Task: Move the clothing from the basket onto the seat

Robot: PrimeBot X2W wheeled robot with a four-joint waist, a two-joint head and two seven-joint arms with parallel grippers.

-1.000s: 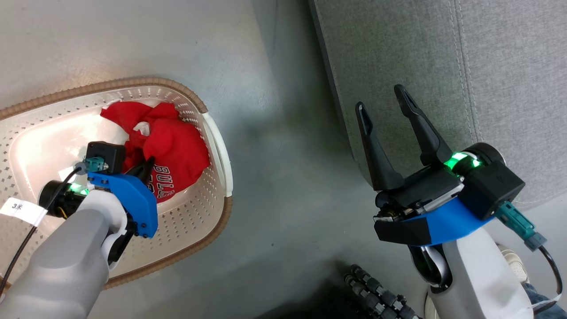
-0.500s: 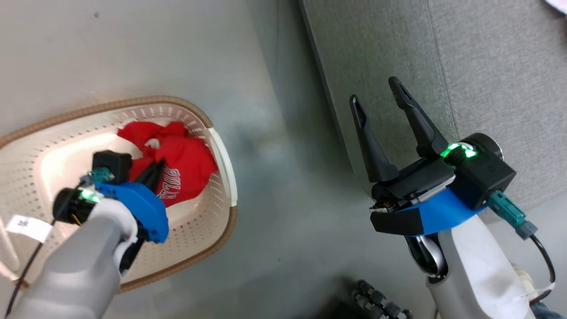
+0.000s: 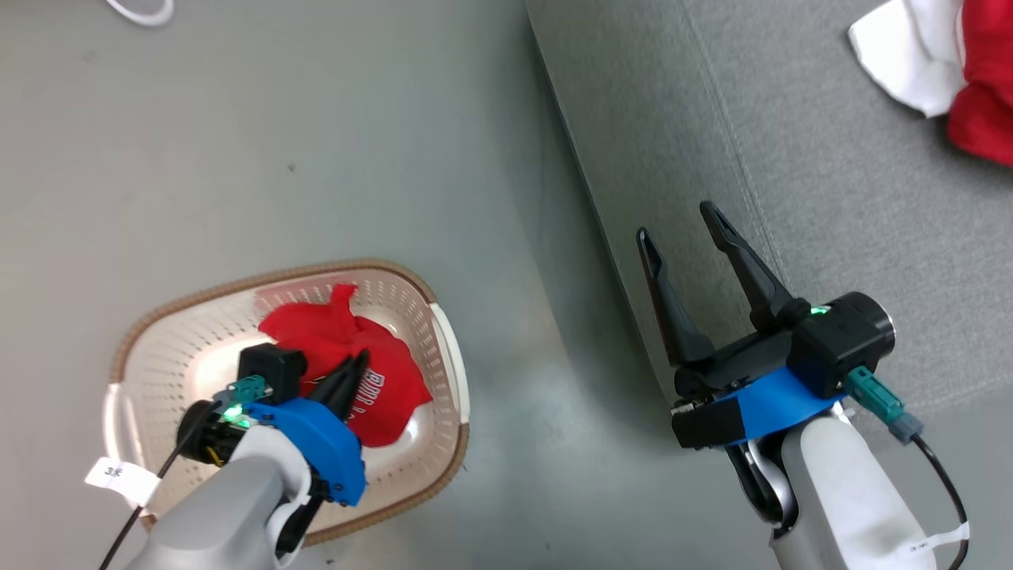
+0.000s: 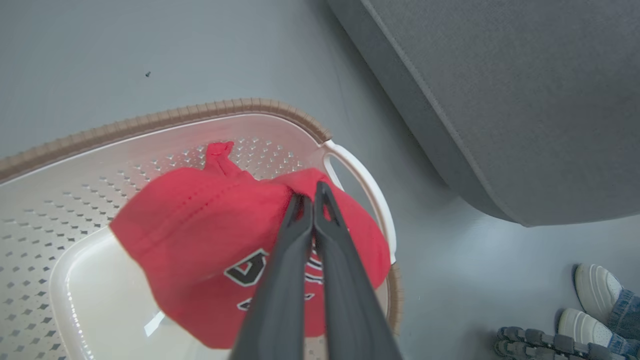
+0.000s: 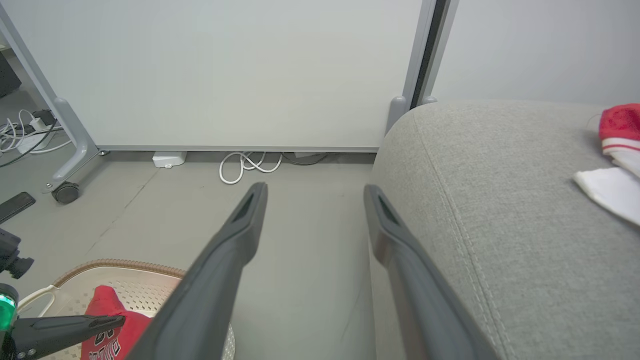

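Observation:
The red "BULLS" jersey (image 3: 372,380) hangs bunched over the inside of the cream perforated basket (image 3: 443,340), and my left gripper (image 3: 356,362) is shut on its fabric. In the left wrist view the gripper (image 4: 310,192) pinches a fold at the jersey's (image 4: 200,225) top, above the basket (image 4: 150,120). My right gripper (image 3: 674,221) stands open and holds nothing, over the left edge of the grey seat (image 3: 831,206). The other red garment (image 3: 981,87) with white lining (image 3: 902,55) lies on the seat at the far right. Between the open right fingers (image 5: 257,192) lies grey floor, with the seat (image 5: 500,225) to their right.
A white cable (image 5: 245,167) lies coiled on the floor by a pale partition wall, whose caster (image 5: 65,192) stands to the left. A person's white shoes (image 4: 595,295) and a black ribbed part (image 4: 530,342) are near the seat's front corner. Grey floor (image 3: 506,237) separates basket and seat.
The head camera has pulled up and back, so the basket looks smaller and the garment on the seat has come into view. My left gripper has raised the jersey, gathering it into a bunch.

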